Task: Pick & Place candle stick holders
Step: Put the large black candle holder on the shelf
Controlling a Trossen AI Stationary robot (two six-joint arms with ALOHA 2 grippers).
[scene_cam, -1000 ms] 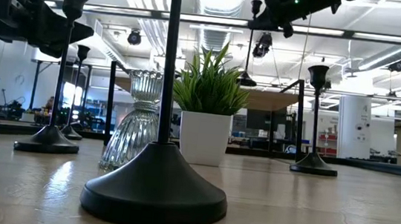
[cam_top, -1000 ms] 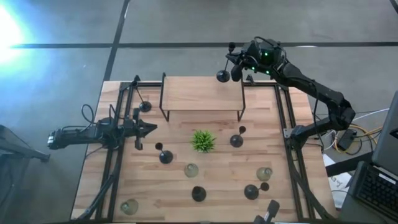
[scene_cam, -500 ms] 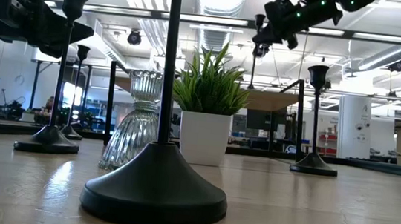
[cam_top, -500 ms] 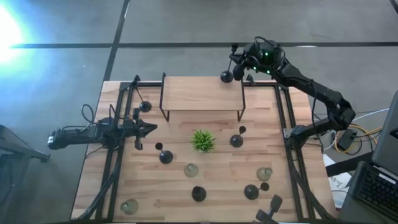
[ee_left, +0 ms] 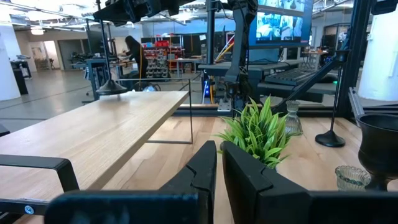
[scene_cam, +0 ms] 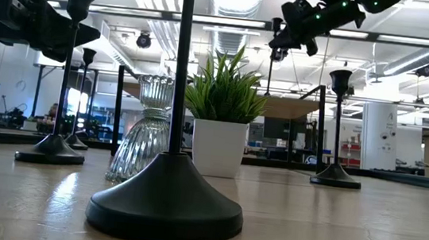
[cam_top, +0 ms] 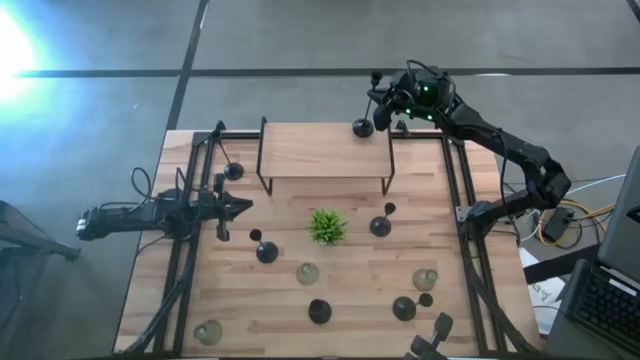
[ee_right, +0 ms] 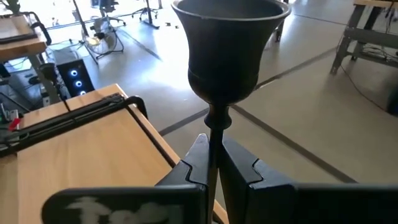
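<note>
Right gripper clamped on thin stem of slim black metal candle stick holder, aloft over raised wooden shelf's far right corner; rigid, probably base-heavy, so grip just under the cup may swing.

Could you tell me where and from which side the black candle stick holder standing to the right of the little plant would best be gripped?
Probably by its slim stem, just under the cup. That black candle stick holder stands upright by the plant. Its round base is too wide and low to pinch. Come from the right, away from the plant, as the right pincer grips its own holder.
</note>
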